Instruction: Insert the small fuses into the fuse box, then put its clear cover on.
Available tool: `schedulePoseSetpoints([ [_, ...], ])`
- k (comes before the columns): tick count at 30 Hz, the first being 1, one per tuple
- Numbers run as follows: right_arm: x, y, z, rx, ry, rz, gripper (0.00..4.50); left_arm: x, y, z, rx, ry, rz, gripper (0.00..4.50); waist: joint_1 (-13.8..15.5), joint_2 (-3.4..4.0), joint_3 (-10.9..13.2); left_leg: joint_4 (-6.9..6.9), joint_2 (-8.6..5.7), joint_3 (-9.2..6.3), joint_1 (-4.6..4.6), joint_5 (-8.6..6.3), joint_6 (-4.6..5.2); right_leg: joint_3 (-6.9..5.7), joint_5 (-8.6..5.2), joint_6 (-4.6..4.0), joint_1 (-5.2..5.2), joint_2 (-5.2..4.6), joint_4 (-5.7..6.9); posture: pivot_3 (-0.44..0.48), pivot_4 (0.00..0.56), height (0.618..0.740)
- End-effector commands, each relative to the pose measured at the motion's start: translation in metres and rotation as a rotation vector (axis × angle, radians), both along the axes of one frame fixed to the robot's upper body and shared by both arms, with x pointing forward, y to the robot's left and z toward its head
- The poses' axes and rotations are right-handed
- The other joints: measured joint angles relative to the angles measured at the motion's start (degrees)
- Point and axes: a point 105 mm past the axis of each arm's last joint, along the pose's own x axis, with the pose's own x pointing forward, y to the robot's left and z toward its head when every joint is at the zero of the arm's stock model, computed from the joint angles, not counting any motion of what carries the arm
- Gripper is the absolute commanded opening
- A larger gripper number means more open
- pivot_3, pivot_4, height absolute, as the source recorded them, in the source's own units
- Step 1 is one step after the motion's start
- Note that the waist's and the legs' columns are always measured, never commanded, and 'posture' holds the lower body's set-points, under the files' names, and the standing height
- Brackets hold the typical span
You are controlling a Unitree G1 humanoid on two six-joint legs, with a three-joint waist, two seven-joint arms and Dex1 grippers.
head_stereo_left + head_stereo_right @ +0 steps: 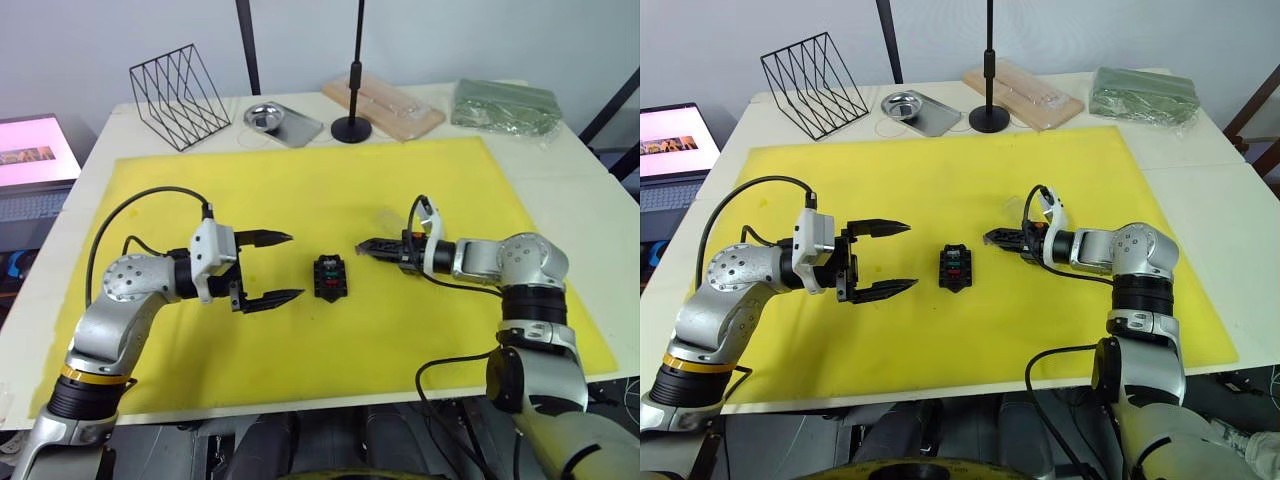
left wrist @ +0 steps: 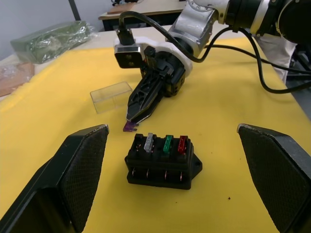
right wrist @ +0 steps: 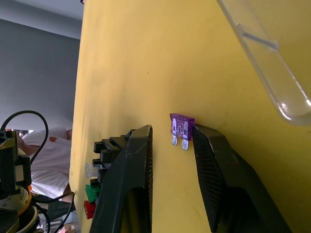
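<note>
We see the fuse box [image 2: 163,161] at the centre of the yellow mat [image 1: 330,190] on the worktop, with clear, green and red fuses seated in its slots. Our right end effector [image 3: 171,145], at 3 o'clock of it, has its fingers slightly apart around the purple fuse [image 3: 181,127], touching one. The clear cover [image 2: 111,96] lies near. Our left end effector [image 1: 272,268] hovers at 9 o'clock, fingers wide apart.

1. The two head views look forward and down over the yellow mat [image 1: 300,190] from above.
2. The left wrist view sits low and close, facing the fuse box [image 2: 163,162].
3. The right wrist view looks closely along the mat toward the same box.
</note>
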Motion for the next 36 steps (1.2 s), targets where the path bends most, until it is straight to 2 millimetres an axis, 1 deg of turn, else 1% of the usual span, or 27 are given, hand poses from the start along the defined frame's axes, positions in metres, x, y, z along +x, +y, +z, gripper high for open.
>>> schedulePoseSetpoints([
  [1, -0.004, 0.004, -0.010, -0.022, 0.027, 0.009, 1.27, 0.002, 0.001, 0.006, 0.008, -0.054, 0.007, 4.50, 0.00, 0.00, 0.00, 0.00, 0.00, 0.00, 0.00, 0.00, 0.00, 0.00, 0.00, 0.00, 0.00, 0.00, 0.00, 0.000, 0.150, 0.740],
  [2, -0.004, 0.005, -0.011, -0.026, 0.032, 0.007, 1.27, 0.002, 0.002, 0.006, 0.010, -0.057, 0.010, 4.50, -0.01, 0.01, -0.01, 0.00, 0.00, 0.00, 0.00, 0.00, 0.00, 0.00, 0.00, 0.00, 0.00, 0.00, 0.00, 0.000, 0.150, 0.740],
  [4, -0.003, 0.005, -0.014, -0.029, 0.037, 0.002, 0.95, 0.003, 0.002, 0.006, 0.013, -0.061, 0.011, 4.50, -0.02, 0.00, -0.01, 0.00, 0.00, 0.00, 0.01, 0.00, 0.00, 0.00, 0.00, 0.00, 0.00, 0.00, 0.00, 0.000, 0.150, 0.740],
  [6, -0.003, 0.005, -0.014, -0.027, 0.034, -0.002, 0.45, 0.003, 0.002, 0.006, 0.013, -0.062, 0.011, 4.50, -0.01, -0.01, -0.02, 0.00, 0.00, 0.00, 0.00, 0.00, 0.00, 0.00, 0.00, 0.00, 0.01, 0.00, 0.00, 0.000, 0.150, 0.740],
  [7, -0.002, 0.005, -0.014, -0.026, 0.032, -0.005, 0.11, 0.002, 0.003, 0.006, 0.015, -0.062, 0.013, 4.50, -0.01, -0.02, -0.04, 0.01, 0.00, 0.00, 0.01, 0.00, 0.00, 0.00, 0.00, 0.00, 0.01, 0.00, 0.00, 0.000, 0.150, 0.740],
  [8, -0.001, 0.005, -0.013, -0.023, 0.034, -0.011, 0.05, 0.003, 0.003, 0.005, 0.018, -0.063, 0.015, 4.50, 0.00, -0.06, -0.06, 0.01, 0.00, 0.00, 0.01, 0.00, 0.00, 0.00, 0.00, 0.00, 0.02, 0.00, 0.00, 0.000, 0.150, 0.740],
  [15, 0.000, 0.002, -0.019, -0.042, 0.040, -0.025, 0.05, 0.003, 0.003, 0.005, 0.024, -0.068, 0.017, 4.50, 0.02, -0.05, -0.08, 0.02, 0.00, 0.00, 0.04, 0.00, 0.00, 0.00, 0.00, 0.00, 0.05, 0.00, 0.00, 0.000, 0.150, 0.740],
  [19, 0.000, 0.003, -0.018, -0.045, 0.036, -0.024, 0.05, 0.004, 0.004, 0.005, 0.026, -0.069, 0.019, 4.50, 0.01, -0.06, -0.08, 0.02, 0.00, 0.00, 0.05, 0.00, 0.00, 0.00, 0.00, 0.00, 0.06, 0.00, 0.01, 0.000, 0.150, 0.740],
  [21, 0.000, 0.002, -0.016, -0.042, 0.027, -0.029, 0.05, 0.003, 0.004, 0.005, 0.028, -0.068, 0.018, 4.50, 0.01, -0.06, -0.08, 0.02, 0.00, 0.00, 0.06, 0.00, 0.00, 0.00, 0.00, 0.00, 0.07, 0.00, 0.01, 0.000, 0.150, 0.740],
  [23, -0.001, -0.001, -0.007, -0.021, 0.006, -0.032, 0.05, 0.001, 0.004, 0.005, 0.029, -0.063, 0.013, 4.50, 0.02, -0.06, -0.08, 0.03, 0.00, 0.00, 0.06, 0.00, 0.00, 0.00, 0.00, 0.00, 0.07, 0.00, 0.01, 0.000, 0.150, 0.740],
  [25, -0.007, -0.005, 0.005, 0.014, -0.013, -0.025, 0.05, -0.002, 0.005, 0.004, 0.030, -0.056, 0.009, 4.50, 0.04, -0.05, -0.08, 0.02, 0.00, 0.00, 0.06, 0.00, 0.00, 0.00, 0.00, 0.00, 0.07, 0.00, 0.01, 0.000, 0.150, 0.740],
  [28, -0.018, -0.011, 0.015, 0.032, -0.021, -0.016, 0.05, -0.004, 0.008, 0.003, 0.035, -0.048, 0.006, 4.50, 0.37, -0.03, -0.07, 0.02, -0.01, -0.05, 0.02, 0.00, 0.00, 0.00, 0.00, 0.00, 0.05, 0.00, 0.00, 0.000, 0.150, 0.740],
  [33, -0.033, -0.014, 0.024, 0.055, -0.077, -0.016, 0.05, -0.008, 0.007, 0.003, 0.021, -0.029, -0.011, 4.50, 0.31, -0.02, -0.06, 0.01, -0.02, -0.09, -0.02, 0.00, 0.00, -0.01, 0.00, 0.00, 0.04, -0.01, -0.01, 0.000, 0.150, 0.740],
  [36, -0.046, -0.013, 0.022, 0.062, -0.091, -0.011, 0.05, -0.015, 0.004, 0.003, 0.006, -0.007, -0.046, 4.50, 0.20, -0.02, -0.06, 0.01, -0.01, -0.09, -0.02, 0.00, 0.01, -0.01, 0.00, 0.00, 0.04, -0.01, -0.01, 0.000, 0.150, 0.740],
])
